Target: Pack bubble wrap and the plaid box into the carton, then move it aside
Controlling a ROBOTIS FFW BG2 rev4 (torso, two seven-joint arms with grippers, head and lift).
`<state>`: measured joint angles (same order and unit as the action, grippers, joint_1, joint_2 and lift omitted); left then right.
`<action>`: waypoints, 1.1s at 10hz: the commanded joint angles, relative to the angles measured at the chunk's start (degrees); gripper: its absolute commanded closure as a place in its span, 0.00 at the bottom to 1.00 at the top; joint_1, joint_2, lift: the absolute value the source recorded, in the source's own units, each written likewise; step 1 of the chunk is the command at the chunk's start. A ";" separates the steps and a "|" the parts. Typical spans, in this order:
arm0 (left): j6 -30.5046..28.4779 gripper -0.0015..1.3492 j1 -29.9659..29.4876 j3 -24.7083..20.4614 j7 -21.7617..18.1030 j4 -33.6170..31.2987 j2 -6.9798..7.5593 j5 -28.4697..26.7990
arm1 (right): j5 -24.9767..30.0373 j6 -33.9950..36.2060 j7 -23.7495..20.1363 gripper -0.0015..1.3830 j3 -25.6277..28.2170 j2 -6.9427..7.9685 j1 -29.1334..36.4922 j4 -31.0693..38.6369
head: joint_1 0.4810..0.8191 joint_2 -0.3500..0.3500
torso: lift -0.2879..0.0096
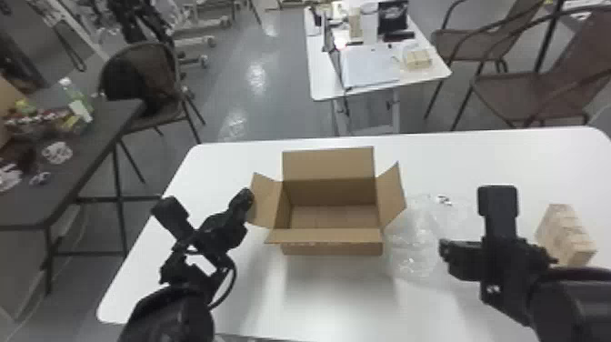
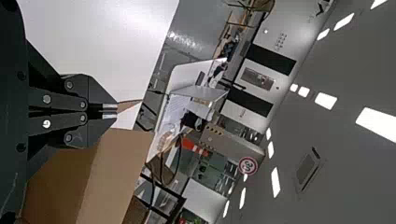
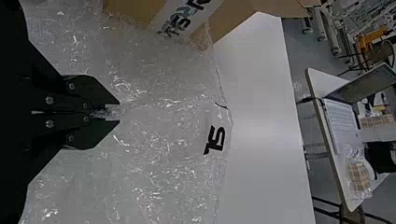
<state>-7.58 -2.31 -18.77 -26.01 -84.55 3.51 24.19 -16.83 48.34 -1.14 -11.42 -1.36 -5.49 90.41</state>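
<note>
1. Left gripper (image 1: 247,196) hanging by open carton (image 1: 332,248), fingers sitting narrow; can't tell if pinching its flap (image 1: 266,200)
2. Right gripper (image 1: 444,250) pinching bubble wrap (image 1: 416,227), wrap lying beside carton
3. Plaid box (image 1: 566,234) resting on white table (image 1: 336,295), right of wrap

The left arm (image 1: 168,314) is black, with a thin black cable (image 1: 232,277). The left claw (image 1: 245,197) and right claw (image 1: 445,251) are angular and black, with round silvery screws (image 2: 46,123).
</note>
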 commanded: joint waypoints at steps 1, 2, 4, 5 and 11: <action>0.19 0.90 -0.07 -0.12 0.00 0.00 0.00 0.16 | 0.31 0.00 0.08 0.88 0.09 -0.13 1.45 2.75 | 0.63 0.88 | 0.75; 0.19 0.90 -0.15 -0.12 0.00 0.00 0.00 0.25 | 0.40 -0.18 1.49 0.88 0.61 -0.04 2.94 5.92 | 0.63 0.88 | 0.75; 0.37 0.90 -0.42 -0.39 0.00 0.00 0.00 0.42 | 0.22 -0.53 1.84 0.88 2.28 -0.04 5.40 11.19 | 0.63 0.87 | 0.75; 0.46 0.90 -0.42 -0.56 0.00 0.00 0.00 0.51 | 0.49 -0.53 2.28 0.88 2.99 -0.04 6.81 15.06 | 0.63 0.86 | 0.75; 0.72 0.90 -0.59 -1.00 0.17 0.00 -0.70 0.68 | -5.67 -3.43 2.46 0.88 4.31 -0.04 7.51 29.12 | 0.63 0.84 | 0.75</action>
<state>-6.90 -2.90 -19.70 -25.83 -84.55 2.93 24.87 -21.64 45.33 1.35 -7.04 -1.41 2.41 118.86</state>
